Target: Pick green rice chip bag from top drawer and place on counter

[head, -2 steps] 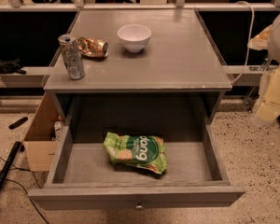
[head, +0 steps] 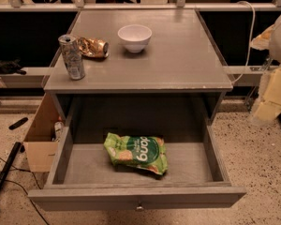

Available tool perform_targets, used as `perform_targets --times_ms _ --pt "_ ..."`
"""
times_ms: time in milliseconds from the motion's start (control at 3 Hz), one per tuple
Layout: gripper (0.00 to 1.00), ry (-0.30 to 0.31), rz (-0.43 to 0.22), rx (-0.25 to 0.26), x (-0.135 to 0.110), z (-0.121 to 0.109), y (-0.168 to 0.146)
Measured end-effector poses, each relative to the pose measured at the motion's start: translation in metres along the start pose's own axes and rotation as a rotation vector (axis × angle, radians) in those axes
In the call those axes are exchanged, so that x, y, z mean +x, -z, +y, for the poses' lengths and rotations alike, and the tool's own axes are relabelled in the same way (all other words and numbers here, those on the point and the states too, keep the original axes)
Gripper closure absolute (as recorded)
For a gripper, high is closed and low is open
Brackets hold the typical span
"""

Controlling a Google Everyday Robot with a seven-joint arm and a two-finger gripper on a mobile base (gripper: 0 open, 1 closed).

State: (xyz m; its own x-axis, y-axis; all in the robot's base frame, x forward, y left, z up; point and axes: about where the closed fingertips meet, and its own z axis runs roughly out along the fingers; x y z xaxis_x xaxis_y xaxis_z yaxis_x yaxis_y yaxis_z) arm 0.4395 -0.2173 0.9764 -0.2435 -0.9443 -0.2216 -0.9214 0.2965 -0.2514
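Observation:
The green rice chip bag (head: 136, 153) lies flat in the middle of the open top drawer (head: 136, 197), which is pulled out toward me with its small knob at the front centre. The grey counter (head: 178, 60) is the cabinet's top, above the drawer. My gripper (head: 268, 108) is at the far right edge of the view, off to the side of the cabinet higher than the counter. It is well clear of the bag and holds nothing that I can see. Its pale arm reaches up along the right edge.
On the counter stand a tall drink can (head: 72, 56) at the left, a crushed gold can (head: 92, 47) behind it and a white bowl (head: 134, 37) at the back centre. A cardboard box (head: 40, 142) sits on the floor left of the cabinet.

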Motion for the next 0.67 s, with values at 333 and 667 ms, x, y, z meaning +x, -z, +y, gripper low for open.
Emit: perform_targets --times_ms 333,667 --pt "0.0 -0.138 -0.087 0.001 0.028 -0.005 -0.021" --pt "0.0 -0.281 -0.326 -0.031 0.04 0.009 -0.079"
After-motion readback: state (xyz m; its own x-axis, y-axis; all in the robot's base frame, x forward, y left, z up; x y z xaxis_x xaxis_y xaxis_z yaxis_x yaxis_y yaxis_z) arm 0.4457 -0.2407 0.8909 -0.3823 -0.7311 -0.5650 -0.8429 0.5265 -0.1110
